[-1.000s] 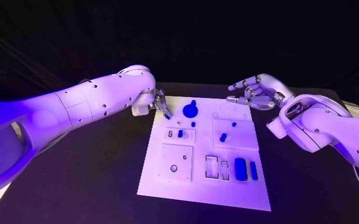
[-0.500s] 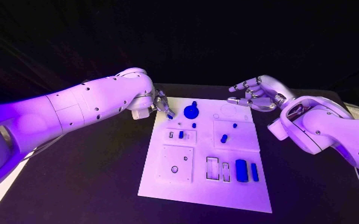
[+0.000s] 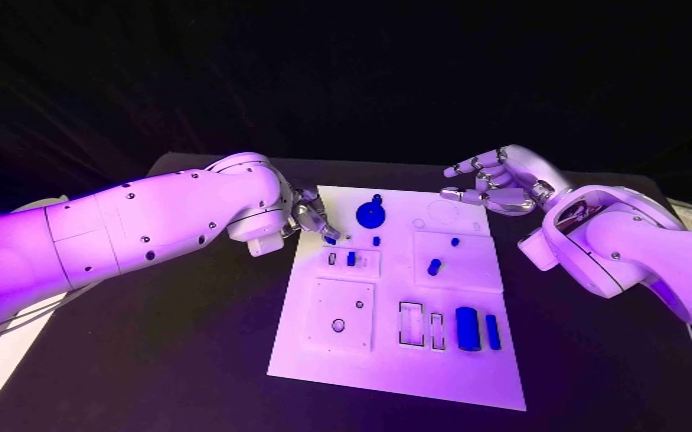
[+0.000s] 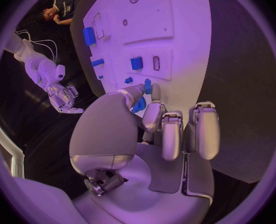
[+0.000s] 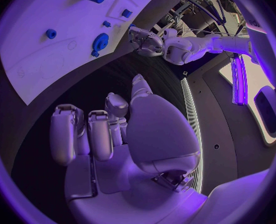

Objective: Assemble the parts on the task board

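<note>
Left hand (image 3: 307,214) pinching small blue part (image 4: 140,103) at task board's (image 3: 378,352) far-left edge on black desk (image 3: 188,352); right hand (image 3: 495,180) hovering beyond far-right corner, fingers loosely apart, holding nothing.

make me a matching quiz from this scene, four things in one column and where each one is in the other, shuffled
Things
1. left robot hand
2. right robot hand
3. round blue part
4. long blue block

Places
A. off the task board, past its far right corner
B. near right part of the board
C. at the board's far left edge
D. far part of the board, near its middle

Pairs: 1-C, 2-A, 3-D, 4-B
</note>
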